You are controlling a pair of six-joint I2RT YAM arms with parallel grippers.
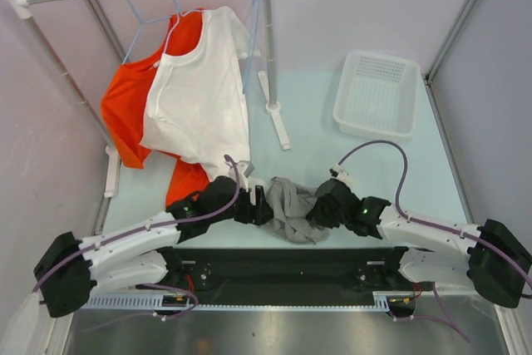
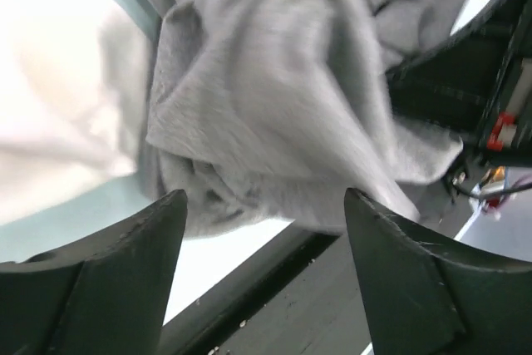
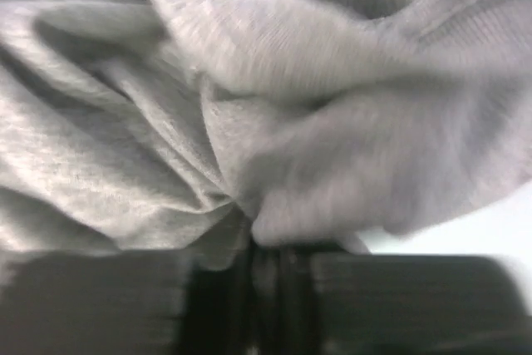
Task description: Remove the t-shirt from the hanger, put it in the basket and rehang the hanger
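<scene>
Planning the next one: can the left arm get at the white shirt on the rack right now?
Probably yes. The left gripper stands open, gripping nothing, and the white shirt hangs just beyond it, its hem close with nothing between them.

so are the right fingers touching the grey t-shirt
Touching: in the right wrist view the grey t-shirt is pinched between the nearly shut right fingers.

The grey t-shirt [image 1: 293, 205] lies crumpled in a loose, deeply creased heap at the lower centre of the top view. A bare pale-blue wire hanger [image 1: 256, 18] hangs edge-on at the upper centre, well apart from it.
</scene>
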